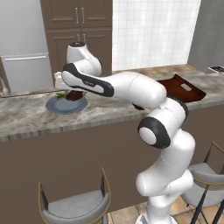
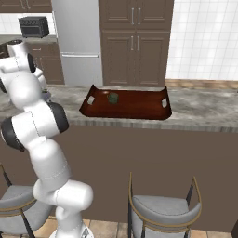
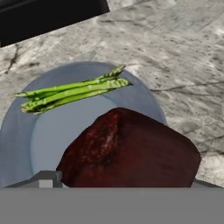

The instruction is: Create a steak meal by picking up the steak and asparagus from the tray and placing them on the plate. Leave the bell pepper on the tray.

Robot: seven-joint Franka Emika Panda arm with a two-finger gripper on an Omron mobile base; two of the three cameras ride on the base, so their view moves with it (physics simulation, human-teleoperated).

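Steak (image 3: 131,151) is held just over the plate (image 3: 26,131) beside asparagus (image 3: 72,91), claw (image 1: 74,95) closed on it, still pinching it (release not done yet). Lower the steak onto the plate and let go; bell pepper (image 2: 113,98) stays on tray (image 2: 135,109).

I can see one plate (image 3: 19,131), and on it one bunch of asparagus (image 3: 72,92), with one steak held just above. There is one tray (image 2: 135,106) with one pepper (image 2: 113,98) in it. I count two chairs (image 2: 165,211) by the counter.
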